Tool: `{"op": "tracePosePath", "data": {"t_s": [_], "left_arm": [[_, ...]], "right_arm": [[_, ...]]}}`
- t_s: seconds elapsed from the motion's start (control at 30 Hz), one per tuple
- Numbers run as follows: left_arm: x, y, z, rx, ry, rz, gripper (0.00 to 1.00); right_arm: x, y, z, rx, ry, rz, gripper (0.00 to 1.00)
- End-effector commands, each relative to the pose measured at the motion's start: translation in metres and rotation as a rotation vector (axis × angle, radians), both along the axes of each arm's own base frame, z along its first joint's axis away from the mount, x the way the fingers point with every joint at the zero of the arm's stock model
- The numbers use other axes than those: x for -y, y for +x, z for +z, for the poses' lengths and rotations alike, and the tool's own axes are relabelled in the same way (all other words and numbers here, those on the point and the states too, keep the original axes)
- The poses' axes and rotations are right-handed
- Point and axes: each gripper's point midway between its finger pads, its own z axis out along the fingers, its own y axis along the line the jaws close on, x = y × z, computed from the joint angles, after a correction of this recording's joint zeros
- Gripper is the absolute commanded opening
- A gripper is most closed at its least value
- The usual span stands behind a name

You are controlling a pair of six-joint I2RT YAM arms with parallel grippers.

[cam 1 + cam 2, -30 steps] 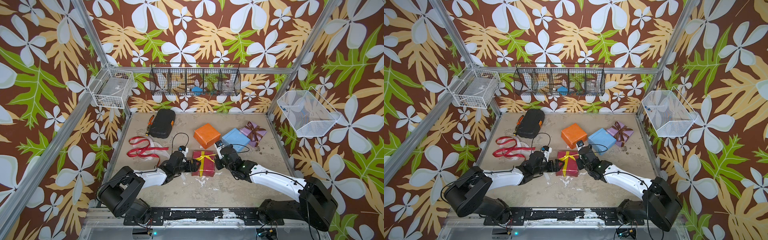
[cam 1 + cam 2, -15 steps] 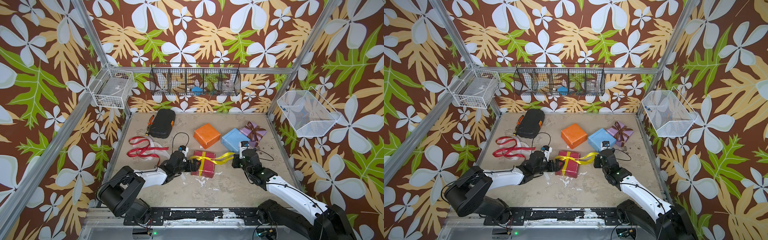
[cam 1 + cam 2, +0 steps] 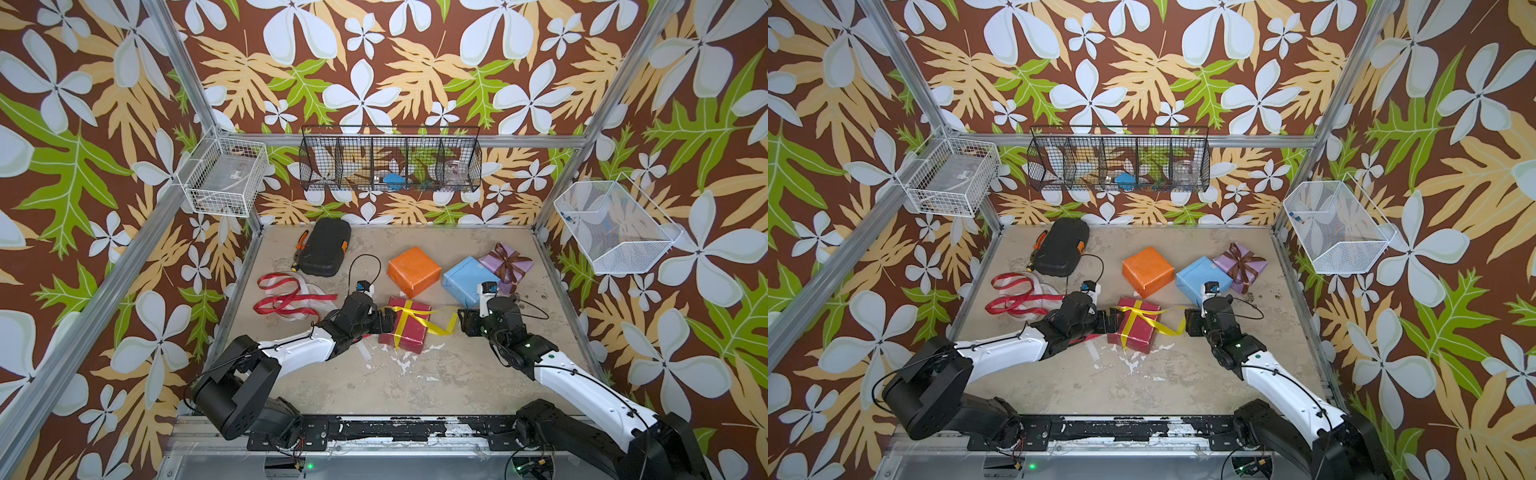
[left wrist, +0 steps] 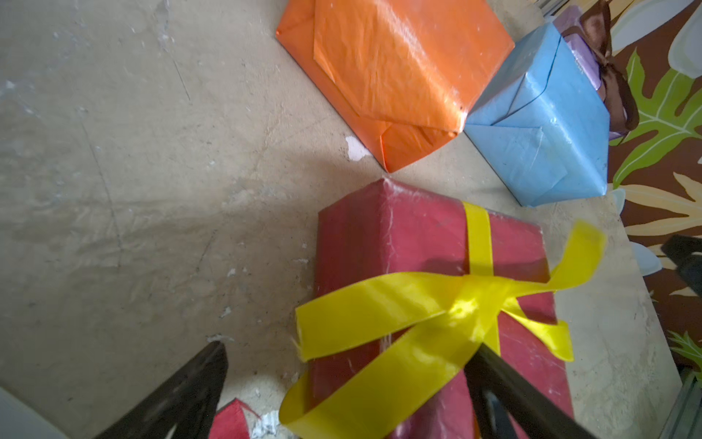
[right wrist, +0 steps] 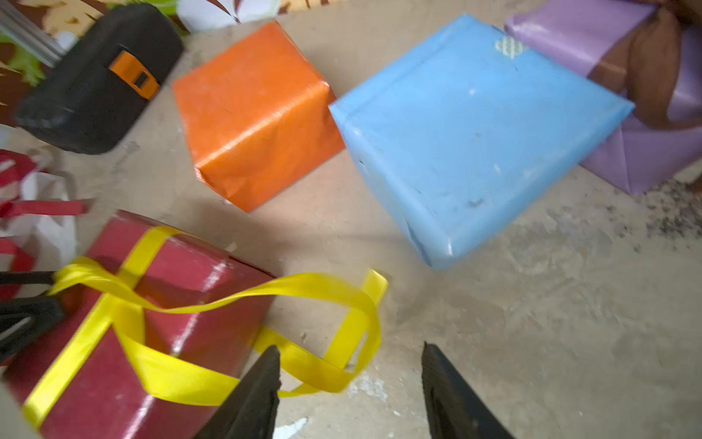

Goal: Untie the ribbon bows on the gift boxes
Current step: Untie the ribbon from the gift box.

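The dark red gift box [image 3: 409, 332] lies mid-table with a yellow ribbon [image 3: 441, 328] knotted on top. A loop of the yellow ribbon [image 4: 380, 365] drapes toward my left gripper [image 4: 347, 346], which is open at the box's left end. The ribbon's long tail [image 5: 357, 315] curls loose on the table in front of my open right gripper [image 5: 350, 346], which holds nothing. Behind stand the orange box [image 3: 413, 270], the light blue box [image 3: 465, 280] and the lilac box [image 3: 513, 266] with a tied brown bow [image 3: 505, 259]. Loose red and white ribbons [image 3: 286, 295] lie at the left.
A black tool case [image 3: 326, 247] with hand tools [image 3: 300, 245] beside it sits at the back left. A white wire basket [image 3: 224, 183], a black wire rack [image 3: 390, 160] and a white mesh basket [image 3: 611, 226] hang on the walls.
My right gripper pulled the yellow tail out to the right away from the red box, then opened and let it drop. The left arm moved a little.
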Motion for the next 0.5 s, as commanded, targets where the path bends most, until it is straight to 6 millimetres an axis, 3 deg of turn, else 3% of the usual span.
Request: {"op": "tracePosePath", "data": {"t_s": [0.0,0.13,0.27,0.47], "left_arm": [[-0.006,0.002,0.007,0.027,0.045,0.003,1.00],[-0.010,0.014,0.007,0.056,0.061,0.056,1.00],[0.001,0.018,0.007,0.043,0.037,0.025,1.00],[-0.002,0.010,0.021,0.083,-0.011,0.018,1.00]], "right_arm": [[-0.028,-0.003,0.017,0.050,0.036,0.149,0.65],[-0.063,0.001,0.023,0.062,0.052,0.304,0.62],[-0.100,0.000,0.022,0.035,0.092,0.487,0.62],[-0.122,0.015,0.018,0.025,-0.029,0.531,0.64]]}}
